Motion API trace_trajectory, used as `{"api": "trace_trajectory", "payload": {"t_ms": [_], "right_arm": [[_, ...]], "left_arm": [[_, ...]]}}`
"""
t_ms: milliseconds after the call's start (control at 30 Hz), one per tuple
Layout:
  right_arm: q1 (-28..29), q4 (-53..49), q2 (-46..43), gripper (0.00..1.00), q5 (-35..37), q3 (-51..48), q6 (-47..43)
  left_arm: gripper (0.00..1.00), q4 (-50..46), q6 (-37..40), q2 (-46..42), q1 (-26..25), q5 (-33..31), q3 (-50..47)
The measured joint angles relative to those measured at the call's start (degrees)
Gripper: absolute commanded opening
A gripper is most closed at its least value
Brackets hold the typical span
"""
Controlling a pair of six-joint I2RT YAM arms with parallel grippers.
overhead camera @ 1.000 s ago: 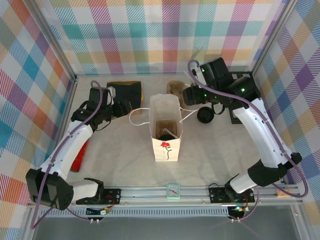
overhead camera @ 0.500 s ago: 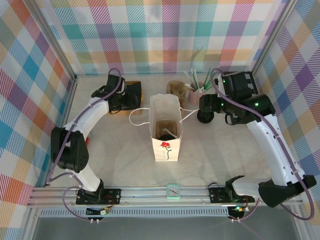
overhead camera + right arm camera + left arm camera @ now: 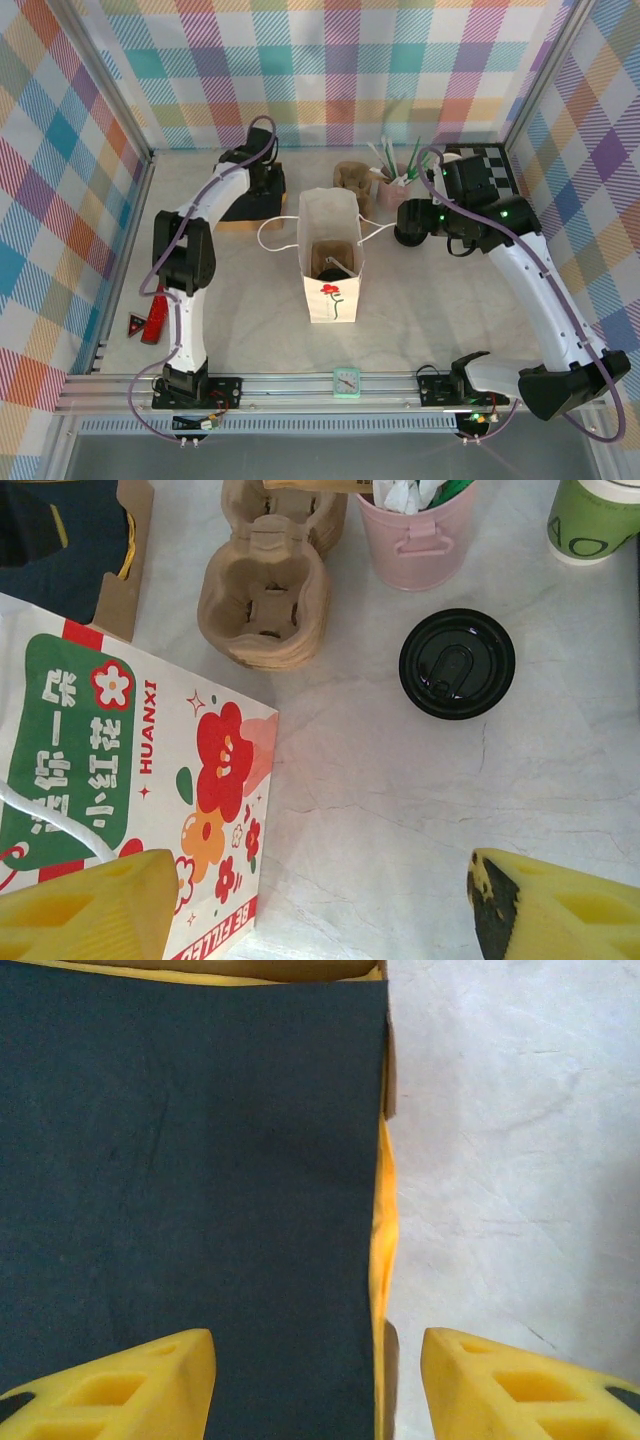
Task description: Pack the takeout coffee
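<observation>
Black-lidded coffee (image 3: 457, 663) sits on bench (image 3: 420, 810), right of bag (image 3: 150, 740), unpacked. Right pincer (image 3: 320, 910) has shifted right, near it, wide open, empty: grasp is next. Left pincer (image 3: 320, 1385) has swung forward and right, half open, empty.

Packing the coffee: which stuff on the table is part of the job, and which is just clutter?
For the job: lidded coffee cup; paper bag.

Lying about: stack of cup carriers; pink cup of straws; lidless green cup; dark flat box; red tool; small clock.
</observation>
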Motion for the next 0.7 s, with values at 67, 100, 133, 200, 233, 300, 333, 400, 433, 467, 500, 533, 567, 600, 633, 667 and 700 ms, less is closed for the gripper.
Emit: {"api": "trace_trajectory", "payload": {"t_ms": [67, 100, 133, 200, 233, 300, 333, 400, 433, 467, 500, 533, 567, 600, 633, 667, 700], "right_arm": [[-0.1, 0.3, 0.0, 0.72, -0.4, -0.4, 0.2], [-0.1, 0.4, 0.0, 0.72, -0.6, -0.6, 0.2], [-0.1, 0.5, 0.0, 0.71, -0.8, -0.8, 0.2], [-0.2, 0.8, 0.0, 0.70, -1.0, -1.0, 0.2], [-0.3, 0.9, 0.0, 0.70, -1.0, -1.0, 0.2], [-0.5, 1.1, 0.0, 0.69, -1.1, -1.3, 0.2], [-0.6, 1.4, 0.0, 0.68, -1.2, -1.5, 0.2], [-0.9, 1.6, 0.0, 0.68, -1.4, -1.9, 0.2], [-0.9, 1.7, 0.0, 0.68, -1.5, -2.1, 0.2], [-0.9, 1.8, 0.0, 0.67, -1.5, -2.3, 0.2], [-0.9, 2.0, 0.0, 0.67, -1.7, -2.5, 0.2], [-1.0, 2.0, 0.0, 0.66, -1.8, -2.6, 0.2], [-1.0, 2.0, 0.0, 0.66, -1.9, -2.6, 0.2], [-1.1, 2.1, 0.0, 0.66, -2.0, -2.6, 0.2], [-1.2, 2.4, 0.0, 0.65, -2.1, -2.6, 0.2], [-1.2, 2.7, 0.0, 0.65, -2.1, -2.6, 0.2], [-1.2, 2.9, 0.1, 0.65, -2.3, -2.6, 0.2]], "left_arm": [[0.53, -1.6, 0.9, 2.4, 0.0, -0.9, 2.3], [0.52, -2.6, 1.2, 3.5, 0.0, -1.3, 3.6], [0.51, -3.8, 1.6, 4.8, 0.0, -1.6, 5.4], [0.51, -5.7, 2.4, 7.5, 0.0, -2.2, 9.4], [0.51, -6.3, 2.6, 8.7, 0.0, -2.4, 11.2], [0.51, -6.9, 2.9, 10.0, 0.0, -2.4, 12.9], [0.51, -7.3, 3.0, 10.3, 0.0, -2.3, 13.2], [0.51, -7.7, 3.1, 10.9, 0.0, -2.2, 13.6], [0.51, -7.9, 3.1, 11.2, 0.0, -2.2, 13.9], [0.51, -8.2, 3.1, 11.5, 0.0, -2.2, 14.3], [0.51, -8.5, 3.1, 11.8, 0.0, -2.2, 14.5], [0.51, -8.7, 3.1, 12.1, 0.0, -2.2, 14.8], [0.51, -8.7, 3.1, 12.3, 0.0, -2.2, 15.0], [0.51, -8.7, 3.1, 12.6, 0.0, -2.2, 15.1], [0.51, -8.7, 3.1, 12.9, 0.0, -2.2, 15.2], [0.51, -8.7, 3.1, 13.1, 0.0, -2.2, 15.3], [0.52, -8.7, 3.1, 13.4, 0.0, -2.2, 15.3]]}}
